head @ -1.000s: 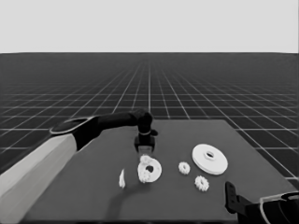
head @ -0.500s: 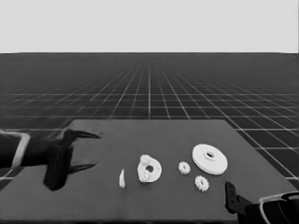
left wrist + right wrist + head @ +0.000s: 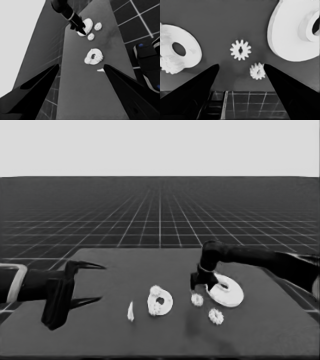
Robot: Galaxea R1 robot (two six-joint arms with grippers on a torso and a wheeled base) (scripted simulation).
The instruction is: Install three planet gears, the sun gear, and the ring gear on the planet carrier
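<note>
- Table (image 3: 260, 340): dark slab across lower half of head view.
- Left arm: enters at left edge; left gripper (image 3: 95, 282) over table's left end, jaws spread wide, holding nothing.
- Right arm: comes in from right edge; right gripper (image 3: 200, 282) right of centre, tips down just beside larger round part, above a loose gear. Wrist view shows fingers (image 3: 197, 85) wide apart, nothing between.
- Larger round part (image 3: 227, 291): lower right of centre, raised hub.
- Smaller round part (image 3: 161, 301): centre-low, dark hole, 2 gears (image 3: 168, 65) on its rim.
- 2 loose gears: one (image 3: 197, 299) btwn the round parts, other (image 3: 216, 316) lower right of it.
- Thin white piece (image 3: 130, 311): left of smaller round part, apart.
</note>
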